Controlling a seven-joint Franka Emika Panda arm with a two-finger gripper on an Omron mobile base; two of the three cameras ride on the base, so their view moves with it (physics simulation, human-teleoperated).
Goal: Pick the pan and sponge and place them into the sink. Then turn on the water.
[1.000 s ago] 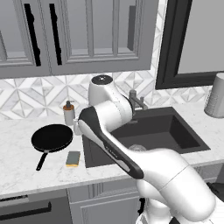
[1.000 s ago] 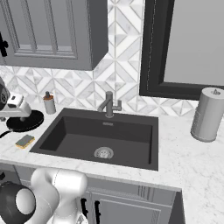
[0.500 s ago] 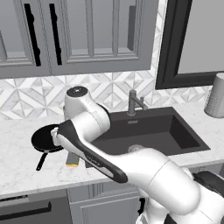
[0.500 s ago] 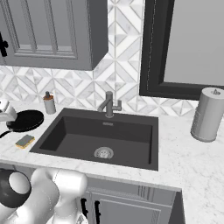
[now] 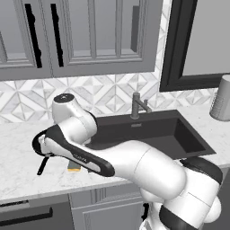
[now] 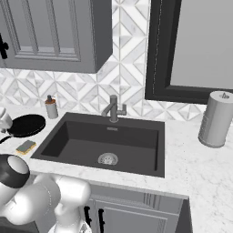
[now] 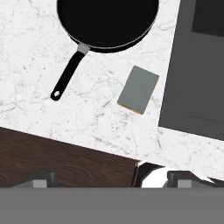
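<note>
- The pan (image 7: 107, 22) is seen on the counter (image 7: 35, 57) left of the sink (image 6: 104, 141); its far rim is cut off in the hand view.
- The sponge (image 7: 138, 89) lies just beside the pan's near edge, scrub side up.
- The gripper (image 7: 109, 178) is held wide above them, nothing gripped; its 2 fingertips (image 7: 41, 179) are barely seen.
- In the left base view the pan is mostly hidden by the arm.

On the counter (image 6: 214, 168), the pan (image 6: 25, 125) lies at nine o'clock from the sink (image 6: 107, 143), with the sponge (image 6: 26, 147) just in front of it, near the sink's front left corner and apart from the pan. In the hand view the pan (image 7: 107, 19) is at twelve o'clock, its handle running toward seven o'clock, the sponge (image 7: 138, 89) lies at five o'clock from the pan, and the sink (image 7: 197, 70) is at three o'clock. The faucet (image 6: 113, 108) stands behind the sink at twelve o'clock, a bottle (image 6: 51, 107) stands behind the pan against the wall, and a paper towel roll (image 6: 216, 119) stands on the counter at two o'clock from the sink.
</note>
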